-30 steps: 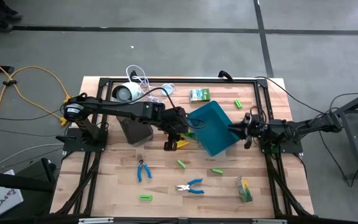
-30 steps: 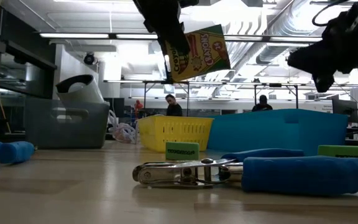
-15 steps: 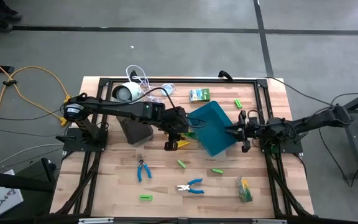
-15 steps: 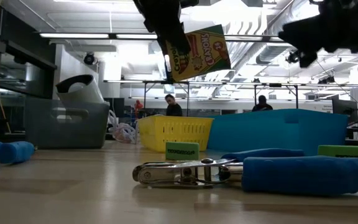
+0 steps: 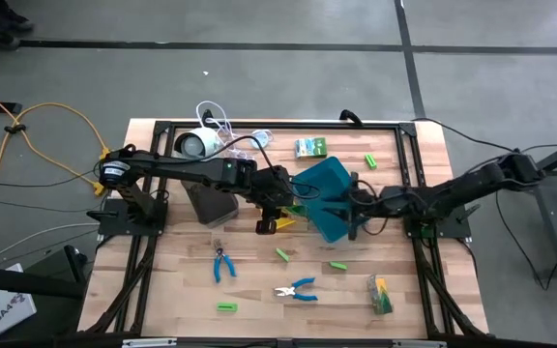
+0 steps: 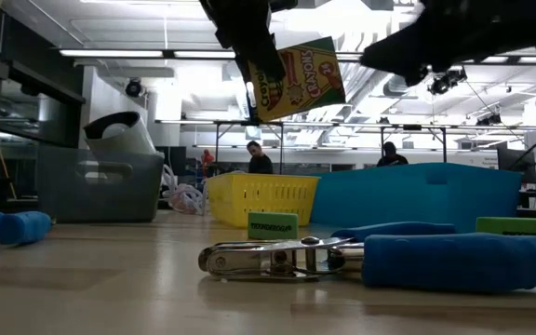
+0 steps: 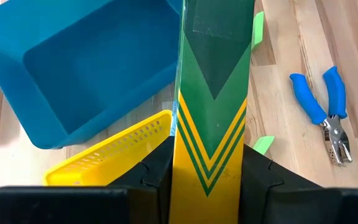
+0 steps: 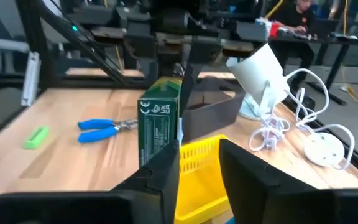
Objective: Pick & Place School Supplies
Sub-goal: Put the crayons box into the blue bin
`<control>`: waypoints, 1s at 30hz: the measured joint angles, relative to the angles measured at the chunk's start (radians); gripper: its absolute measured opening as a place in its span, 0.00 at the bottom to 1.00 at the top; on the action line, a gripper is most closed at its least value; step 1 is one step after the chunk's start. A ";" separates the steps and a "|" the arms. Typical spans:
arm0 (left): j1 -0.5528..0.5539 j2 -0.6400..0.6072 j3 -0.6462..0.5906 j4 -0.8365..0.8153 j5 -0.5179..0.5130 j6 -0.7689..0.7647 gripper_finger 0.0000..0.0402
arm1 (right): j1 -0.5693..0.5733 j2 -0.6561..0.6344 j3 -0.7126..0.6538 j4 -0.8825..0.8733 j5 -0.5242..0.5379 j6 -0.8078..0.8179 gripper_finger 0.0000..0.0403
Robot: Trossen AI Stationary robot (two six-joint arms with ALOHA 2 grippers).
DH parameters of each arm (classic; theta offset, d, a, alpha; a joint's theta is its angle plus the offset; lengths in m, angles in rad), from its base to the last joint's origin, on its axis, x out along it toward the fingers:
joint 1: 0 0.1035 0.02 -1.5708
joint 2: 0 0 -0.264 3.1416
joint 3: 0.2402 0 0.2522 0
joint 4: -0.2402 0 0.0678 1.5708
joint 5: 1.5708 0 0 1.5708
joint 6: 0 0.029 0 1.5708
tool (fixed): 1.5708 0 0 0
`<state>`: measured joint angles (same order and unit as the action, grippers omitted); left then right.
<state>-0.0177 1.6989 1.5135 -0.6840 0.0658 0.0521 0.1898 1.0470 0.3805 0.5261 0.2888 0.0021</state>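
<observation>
Pale wooden planks make up your table (image 5: pixel 259 290), with a workshop of benches and ceiling lights behind it in the low view. Your left gripper (image 5: pixel 277 198) hangs above the middle of the table, its fingers (image 7: pixel 160 165) clamped on either side of a crayon box (image 7: pixel 211 106); the low view shows that box (image 6: pixel 294 78) lifted clear of the surface, tilted, with "Crayola" readable on its yellow and green front. From the left wrist camera the box's long axis runs straight out from the fingers, its green and yellow chevrons pointing back toward them. Just under this claw lies the yellow tray (image 7: pixel 110 152), with the blue tray (image 7: pixel 79 68) close to it on the side toward your right arm. Your right gripper (image 5: pixel 353 215) is reaching over the blue tray (image 5: pixel 332 198), aimed at the left claw; you can see its two fingers (image 8: pixel 166 168) standing apart with nothing between them, the held box (image 8: pixel 159 127) directly ahead. Beyond the left claw's fingers, blue-handled pliers (image 7: pixel 325 112) lie flat on the wood.
</observation>
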 joint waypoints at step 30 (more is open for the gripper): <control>0.000 0.000 0.000 0.000 0.000 0.000 0.27 | 0.000 0.137 0.079 0.005 -0.037 0.082 0.70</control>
<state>-0.0176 1.6989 1.5135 -0.6842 0.0662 0.0525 0.1903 1.1840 0.4591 0.5312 0.2516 0.0845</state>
